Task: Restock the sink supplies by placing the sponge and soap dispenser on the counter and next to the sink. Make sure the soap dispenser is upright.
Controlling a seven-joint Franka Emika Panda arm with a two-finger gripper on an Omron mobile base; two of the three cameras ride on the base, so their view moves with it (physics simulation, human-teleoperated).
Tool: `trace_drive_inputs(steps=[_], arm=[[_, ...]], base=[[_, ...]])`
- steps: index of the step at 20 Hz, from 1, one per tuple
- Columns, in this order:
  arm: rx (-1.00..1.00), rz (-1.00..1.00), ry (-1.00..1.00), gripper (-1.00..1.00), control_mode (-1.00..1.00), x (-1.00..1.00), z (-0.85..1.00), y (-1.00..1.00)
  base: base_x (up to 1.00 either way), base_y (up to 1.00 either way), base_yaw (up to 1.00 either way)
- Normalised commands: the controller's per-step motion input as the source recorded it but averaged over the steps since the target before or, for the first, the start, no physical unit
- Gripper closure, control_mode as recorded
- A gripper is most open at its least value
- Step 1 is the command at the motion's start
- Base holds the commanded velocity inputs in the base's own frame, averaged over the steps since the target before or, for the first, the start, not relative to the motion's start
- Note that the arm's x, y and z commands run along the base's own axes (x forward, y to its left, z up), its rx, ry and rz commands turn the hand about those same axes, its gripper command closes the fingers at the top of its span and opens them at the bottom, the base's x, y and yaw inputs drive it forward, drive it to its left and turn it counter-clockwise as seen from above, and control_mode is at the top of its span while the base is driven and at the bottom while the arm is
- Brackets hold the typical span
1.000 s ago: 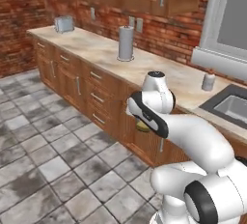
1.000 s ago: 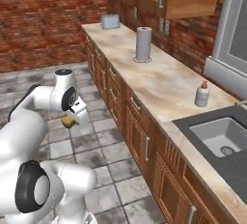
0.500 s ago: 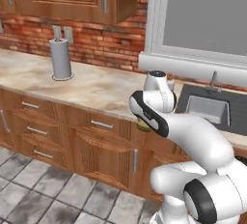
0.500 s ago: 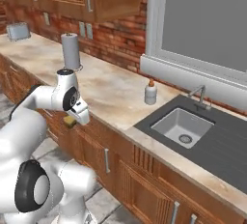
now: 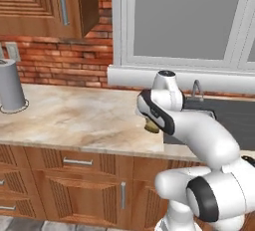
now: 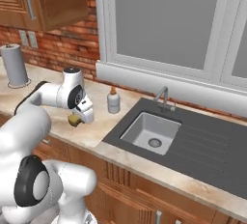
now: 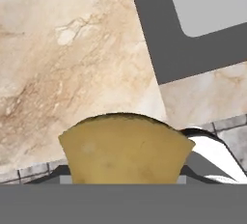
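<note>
Gripping the sponge (image 7: 124, 148), the claw (image 6: 77, 118) is partly closed on it w/ the sponge bulging out past the tips; in the right base view it shows as a yellow lump under the hand, held above the front part of the bench (image 6: 91, 136), not touching it. Below the claw, per hand view, is bare marbled stone w/ the sink (image 7: 159, 39) edge just beside. Soap bottle (image 6: 114, 100) already stands upright on the bench near the sink's back-left corner, well apart from the claw. Grey cylinder (image 5: 11, 85) sits far off to the left by the brick wall.

Step in hand, as I judge it: set the sponge down next to the sink. To do it well: go straight down over bare stone, keep clear of the dark rim so the sponge doesn't tip into the basin, stay back from the front edge, open only once it rests flat. Keep away from the soap bottle when lifting off.
</note>
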Motion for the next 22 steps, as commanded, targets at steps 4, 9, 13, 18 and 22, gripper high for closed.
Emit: trace_drive_inputs(steps=[4,9,13,18,22], arm=[[0.0,-0.14,0.19,1.0,-1.0,0.39,-0.22,0.0],[0.0,-0.09,0.23,1.0,-1.0,1.0,-0.54,0.0],[0.0,-0.04,0.04,1.0,-1.0,0.55,-0.5,-0.01],[0.0,-0.04,-0.02,1.0,-1.0,0.0,-0.55,-0.09],[0.0,-0.03,0.0,1.0,-1.0,0.04,-0.5,-0.06]], base=[[0.07,0.0,-0.05],[0.0,0.0,0.0],[0.0,0.0,0.0],[0.0,0.0,0.0],[0.0,0.0,0.0]])
